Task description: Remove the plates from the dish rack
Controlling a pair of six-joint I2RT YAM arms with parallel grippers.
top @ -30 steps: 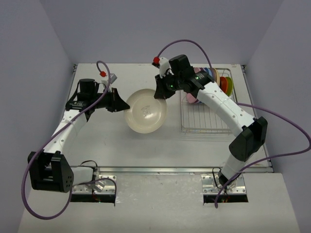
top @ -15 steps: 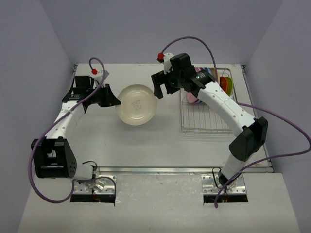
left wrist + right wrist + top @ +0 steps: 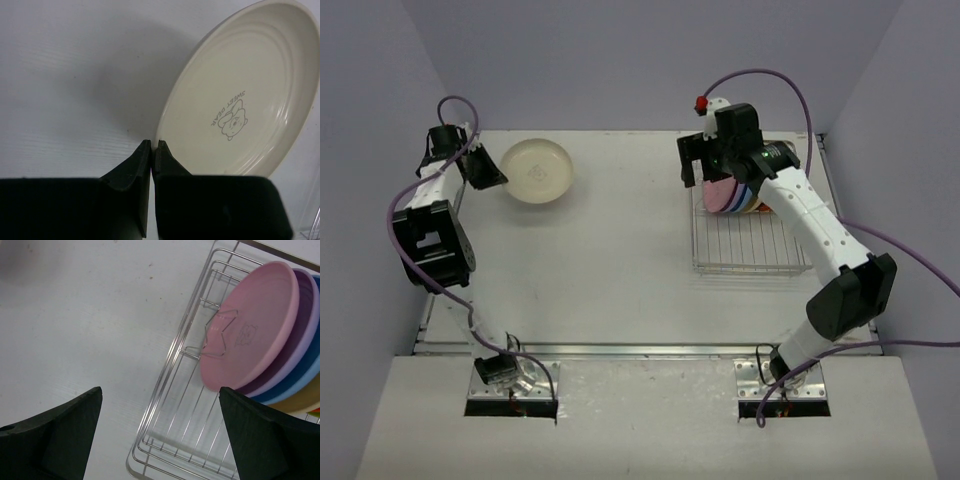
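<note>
My left arm is folded back on itself, elbow near the bench's [image 3: 620, 260] left edge and wrist reaching into the far left corner. The left tool [image 3: 151, 145] is squeezed narrow, its fingers pinching the rim of the cream plate [image 3: 235, 100], which shows a small bear print in its middle. From overhead that plate [image 3: 535, 172] sits at the far left of the bench, just beside the left tool [image 3: 485, 170] and well apart from the dish rack [image 3: 750, 250]. My right arm stretches up the right side and bends inward over the rack's far end. The right tool [image 3: 160, 430] is spread wide and holds nothing, hovering above the rack's left edge. The pink plate [image 3: 250, 325] stands tilted on edge in the rack, with a lavender plate [image 3: 307, 320] just behind it.
</note>
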